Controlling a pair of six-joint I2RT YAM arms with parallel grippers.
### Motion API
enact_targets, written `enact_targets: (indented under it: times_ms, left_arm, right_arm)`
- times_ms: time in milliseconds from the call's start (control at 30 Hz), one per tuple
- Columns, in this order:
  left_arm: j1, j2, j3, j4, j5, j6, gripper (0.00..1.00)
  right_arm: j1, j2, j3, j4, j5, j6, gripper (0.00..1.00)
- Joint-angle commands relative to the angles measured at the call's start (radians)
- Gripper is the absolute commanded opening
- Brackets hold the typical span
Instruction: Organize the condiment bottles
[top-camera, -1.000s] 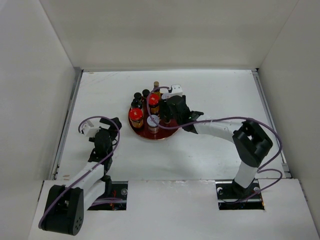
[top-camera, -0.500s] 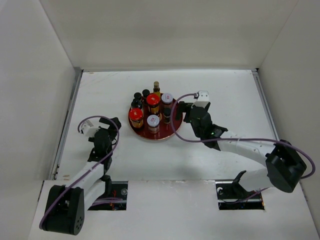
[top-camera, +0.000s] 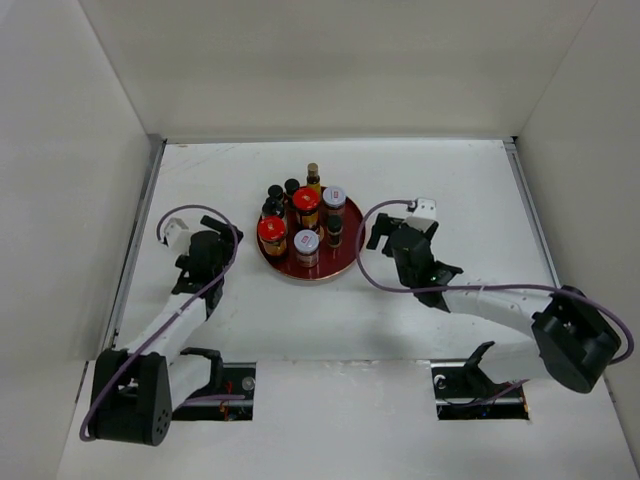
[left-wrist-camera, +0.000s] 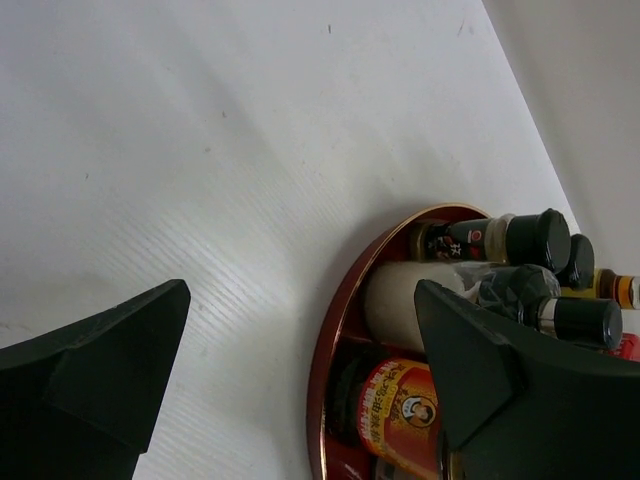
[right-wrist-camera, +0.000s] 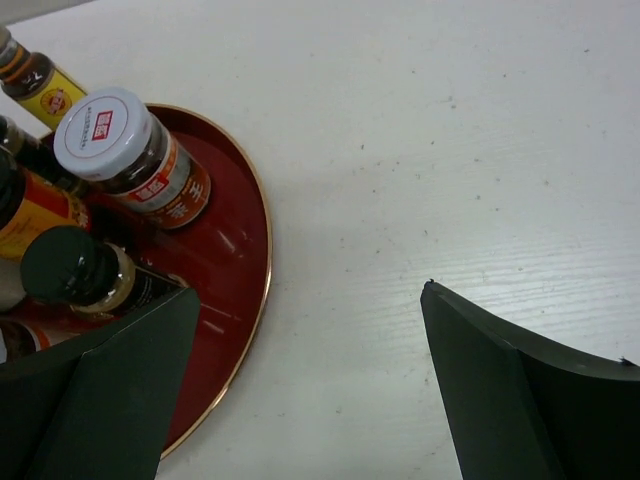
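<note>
Presently, left to right.

1. Left gripper (top-camera: 214, 248): over the left part of the white table (top-camera: 470, 180), jaws spread wide, only bare table between them. I see it left of the tray and apart from it. In its wrist view the tray rim curves in beside the right finger (left-wrist-camera: 470, 370).

2. Round red tray (top-camera: 290, 272): about mid-table, slightly left of centre, between the two grippers. It holds all the condiment bottles (top-camera: 306, 214), upright and tightly clustered.
- red-lidded amber jar (top-camera: 271, 232), near-left rim
- second red-lidded jar (top-camera: 306, 200), middle
- white-lidded jar (top-camera: 306, 241), near edge
- second white-lidded jar (top-camera: 333, 196), far right
- slim gold-capped bottle (top-camera: 313, 172), far edge
- small black-capped bottles (top-camera: 275, 192), far-left rim
- one dark bottle (top-camera: 334, 229), right side

3. Right gripper (top-camera: 380, 233): close beside the tray's right rim, fingers parted, holding nothing. In its wrist view the dark bottle stands nearest its left finger (right-wrist-camera: 110, 390).

4. Obstructions: a purple cable (top-camera: 359, 268) loops from the right wrist down past the tray's right rim.

5. Room: bare table lies beyond the tray, in front of it, and across the right side. The enclosure walls (top-camera: 60, 200) bound the left, far and right edges.
</note>
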Motion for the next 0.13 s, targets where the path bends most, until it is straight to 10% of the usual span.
enact_targets:
  times_ms: [0,100]
  left_arm:
    - [-0.009,-0.034,0.055,-0.056,-0.003,0.014,1.0]
    - [-0.017,-0.052,0.069,-0.07,-0.026,0.036,1.0]
  right_arm:
    - [-0.015,-0.035,-0.008,0.067,-0.008,0.03,1.0]
    - [-0.016,-0.036,-0.011,0.071,-0.021,0.047,1.0]
